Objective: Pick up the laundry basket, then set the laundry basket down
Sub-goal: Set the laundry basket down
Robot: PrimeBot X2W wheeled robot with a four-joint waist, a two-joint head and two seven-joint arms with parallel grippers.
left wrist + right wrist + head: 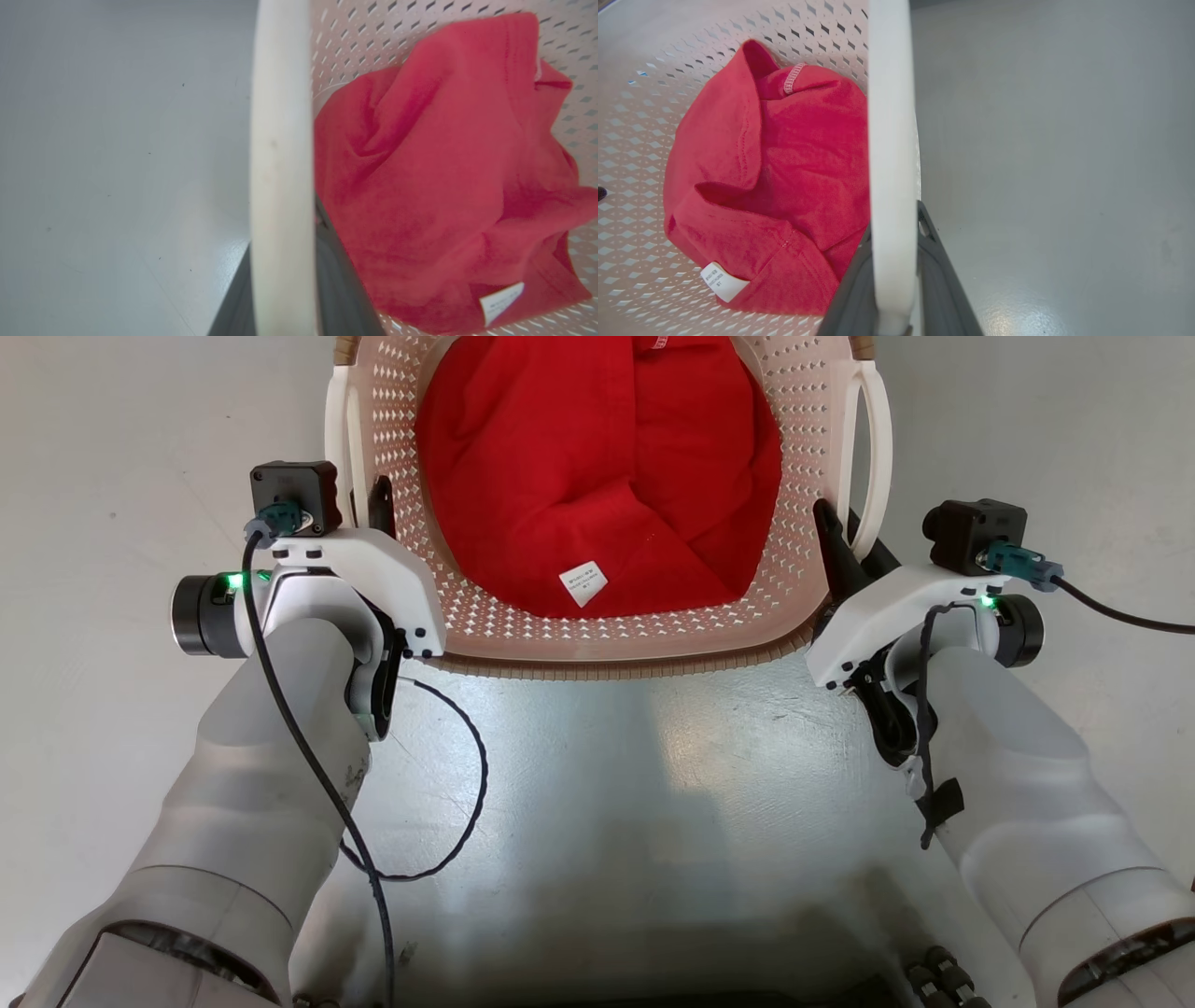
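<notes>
The laundry basket (485, 616) is cream-white and perforated, with a brown woven-look rim, and sits at the top centre of the head view. A red garment (597, 476) with a white label lies inside it. My left gripper (378, 513) is shut on the basket's left loop handle (338, 439). In the left wrist view the white handle (280, 140) runs between the dark fingers (341, 289) of my left gripper (282, 224). My right gripper (840, 555) is shut on the right loop handle (878, 448). That handle (889, 130) passes between the fingers (941, 270) of the right gripper (893, 217). Whether the basket touches the floor I cannot tell.
A pale grey glossy floor (597, 784) lies on all sides of the basket. My two pale forearms come up from the lower corners of the head view, and a black cable (462, 821) loops from the left wrist. The robot's dark base (747, 989) shows at the bottom edge.
</notes>
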